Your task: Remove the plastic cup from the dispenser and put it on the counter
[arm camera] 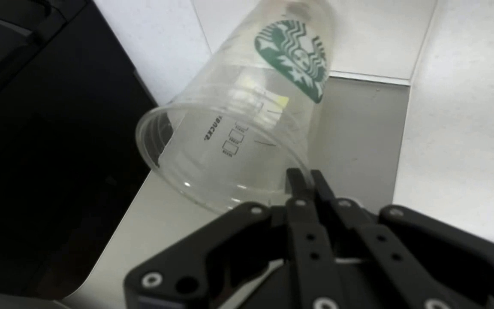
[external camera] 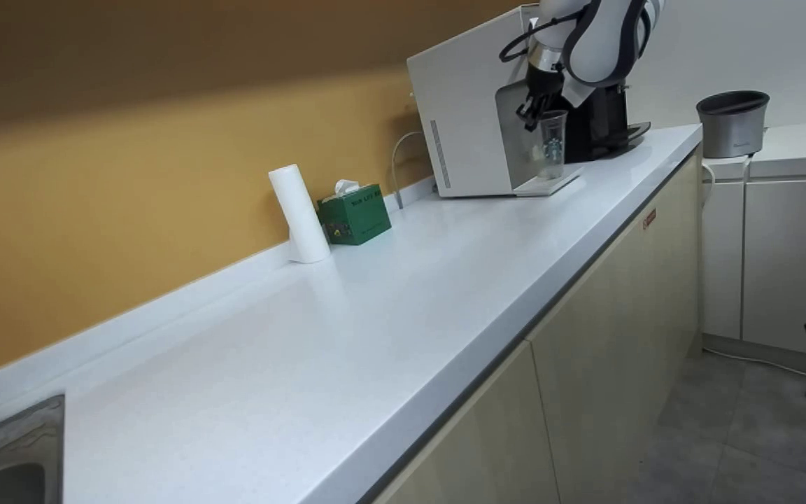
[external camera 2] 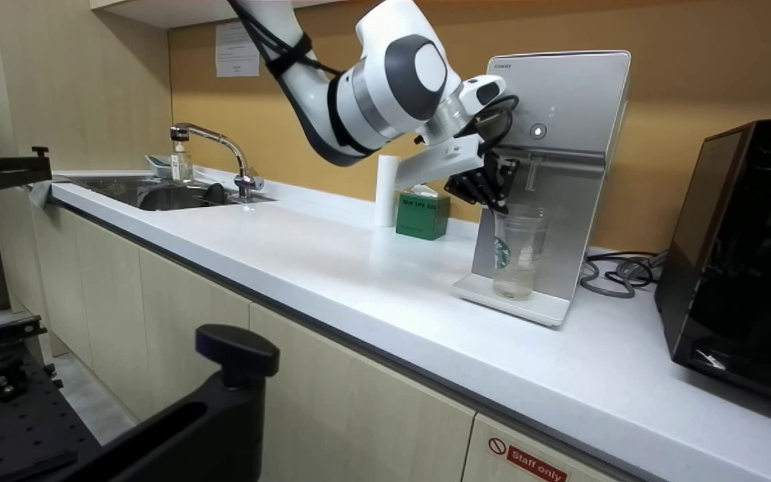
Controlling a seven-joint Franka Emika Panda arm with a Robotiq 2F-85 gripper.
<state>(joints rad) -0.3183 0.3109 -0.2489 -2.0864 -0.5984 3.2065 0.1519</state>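
I make this a staff kitchenette: sink (external camera 2: 116, 192) and tap (external camera 2: 229, 144) left, dispenser (external camera 2: 576, 100) and "Staff only" sign (external camera 2: 536, 463) right.

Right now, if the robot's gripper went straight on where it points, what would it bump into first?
The cup, straight away: the gripper seems to pinch its rim. Past that, probably the machine, but depth is unclear.

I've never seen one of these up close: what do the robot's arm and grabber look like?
The arm is white and rounded, with dark grey panels and a silvery collar near its end. Black cables run along it, with black straps around it. The gripper is black, with jointed links, small holes and metal-coloured pins.
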